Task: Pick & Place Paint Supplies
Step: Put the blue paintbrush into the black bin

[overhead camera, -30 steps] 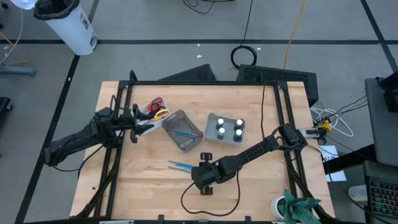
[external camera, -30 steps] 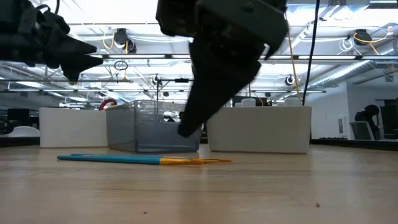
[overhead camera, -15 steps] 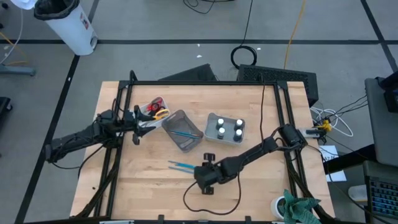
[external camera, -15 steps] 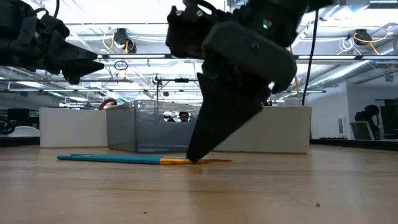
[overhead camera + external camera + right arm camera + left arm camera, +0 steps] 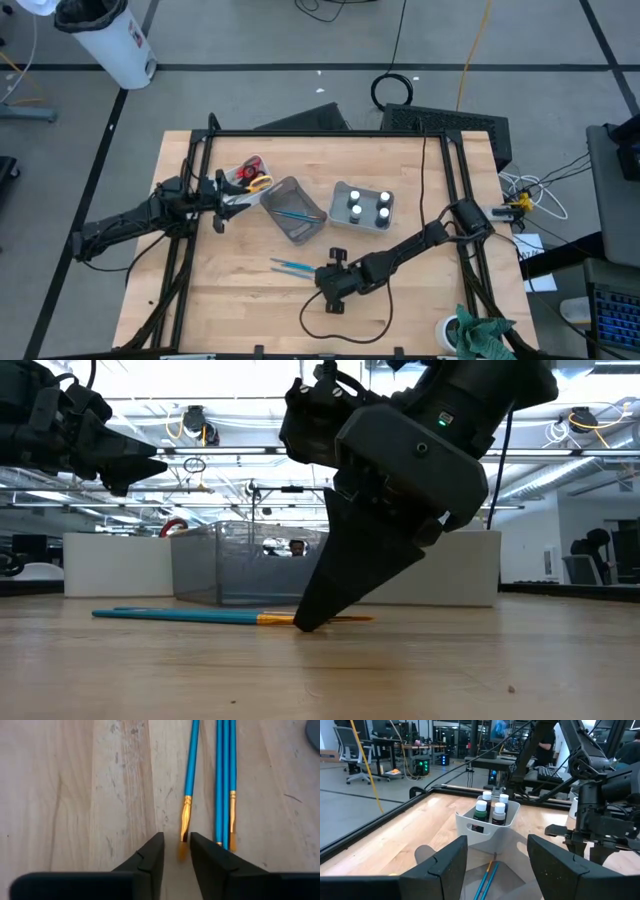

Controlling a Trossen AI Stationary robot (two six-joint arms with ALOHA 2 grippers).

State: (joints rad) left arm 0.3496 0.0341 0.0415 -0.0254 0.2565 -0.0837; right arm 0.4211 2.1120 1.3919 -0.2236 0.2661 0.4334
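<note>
Four thin blue brushes with orange ferrules (image 5: 290,266) lie flat on the wood near the table's near edge. My right gripper (image 5: 176,838) points down at their bristle ends, open by a narrow gap. Its fingers stand on either side of one brush's tip (image 5: 184,832), and its fingertips reach the table in the low view (image 5: 300,622). My left gripper (image 5: 497,842) hovers open at the table's left (image 5: 222,194), above a white bin with red and yellow scissors (image 5: 248,178). The four white-capped dark bottles (image 5: 491,809) stand in another white bin (image 5: 365,207).
A grey mesh bin (image 5: 293,210) with blue brushes inside (image 5: 487,877) sits between the two white bins. A black cable (image 5: 340,325) loops on the table by the right gripper. A dark frame runs round the table's edges (image 5: 320,133).
My right gripper has come down from above the brushes until its fingertips meet the table at the brushes' orange ends. It has also shifted slightly toward the table's near edge. The brushes and the left arm have kept still.
</note>
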